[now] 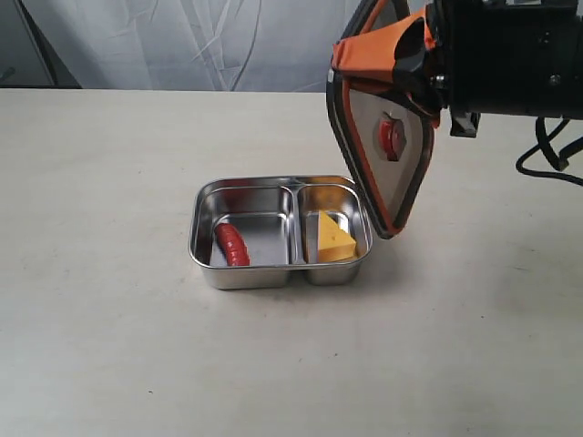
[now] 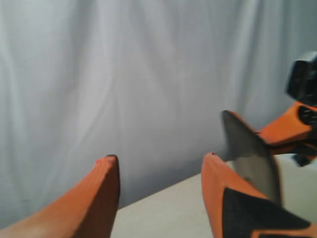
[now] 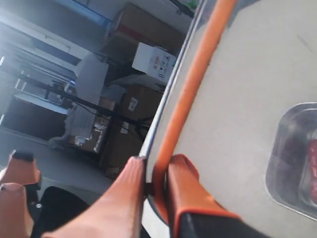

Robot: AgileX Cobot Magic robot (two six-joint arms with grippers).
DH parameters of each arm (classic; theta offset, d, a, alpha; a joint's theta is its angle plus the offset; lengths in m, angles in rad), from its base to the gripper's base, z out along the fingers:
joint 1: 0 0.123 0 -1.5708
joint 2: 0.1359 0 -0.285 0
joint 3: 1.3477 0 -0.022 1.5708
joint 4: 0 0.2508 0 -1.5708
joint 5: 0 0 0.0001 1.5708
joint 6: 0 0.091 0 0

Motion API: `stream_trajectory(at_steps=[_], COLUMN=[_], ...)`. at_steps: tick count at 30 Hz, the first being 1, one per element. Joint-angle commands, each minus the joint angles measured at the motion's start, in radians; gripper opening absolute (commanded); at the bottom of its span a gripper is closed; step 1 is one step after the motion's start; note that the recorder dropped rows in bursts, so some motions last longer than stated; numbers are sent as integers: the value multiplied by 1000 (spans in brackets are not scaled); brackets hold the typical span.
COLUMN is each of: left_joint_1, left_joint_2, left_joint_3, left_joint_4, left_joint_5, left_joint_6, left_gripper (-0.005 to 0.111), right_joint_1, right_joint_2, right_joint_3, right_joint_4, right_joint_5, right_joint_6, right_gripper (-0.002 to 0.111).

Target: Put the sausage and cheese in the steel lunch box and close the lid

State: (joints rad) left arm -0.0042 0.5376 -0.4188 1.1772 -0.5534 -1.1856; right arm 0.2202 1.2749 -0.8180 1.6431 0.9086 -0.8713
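Observation:
The steel lunch box (image 1: pixel 202 215) sits on the table's middle, uncovered. In its left compartment lies the red sausage (image 1: pixel 231 244), and the yellow cheese (image 1: pixel 333 238) rests in the right one. My right gripper (image 1: pixel 412 56) is shut on the lid (image 1: pixel 378 150), which hangs tilted above the box's right end, red valve (image 1: pixel 392 137) and orange seal facing the box. In the right wrist view the gripper (image 3: pixel 154 163) pinches the lid's rim (image 3: pixel 190 94), and the lunch box (image 3: pixel 292 144) shows beside the lid. My left gripper (image 2: pixel 161 158) is open and empty, out of the exterior view.
The table (image 1: pixel 109 346) is pale and bare around the box. A white curtain (image 1: pixel 182 41) hangs behind its far edge. Black cables (image 1: pixel 551 155) trail at the right.

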Motion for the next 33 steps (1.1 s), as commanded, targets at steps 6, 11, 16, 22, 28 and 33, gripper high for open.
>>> stream_trajectory(at_steps=[6, 11, 16, 22, 28, 33], left_joint_1=[-107, -193, -259, -323, -377, -379], left_joint_2=[503, 610, 618, 618, 622, 627], left_joint_3=[-35, -35, -35, -35, -62, -90], left_joint_4=[-29, -26, -152, -298, -445, -488], left_joint_5=[-360, -405, -385, -341, -235, -127], left_joint_6=[7, 124, 238, 375, 543, 543], left_gripper=[46, 46, 46, 46, 46, 23], right_joint_1=[166, 264, 345, 414, 489, 518], right_joint_2=[-8, -8, -8, 41, 106, 119], right_joint_3=[-35, -87, -125, -163, -213, -225], right_joint_4=[101, 101, 101, 101, 101, 101], right_joint_5=[-43, -141, -251, -296, -285, -246], right_joint_6=[-78, -78, -76, -74, -47, -20], right_gripper=[-1, -1, -1, -1, -1, -1])
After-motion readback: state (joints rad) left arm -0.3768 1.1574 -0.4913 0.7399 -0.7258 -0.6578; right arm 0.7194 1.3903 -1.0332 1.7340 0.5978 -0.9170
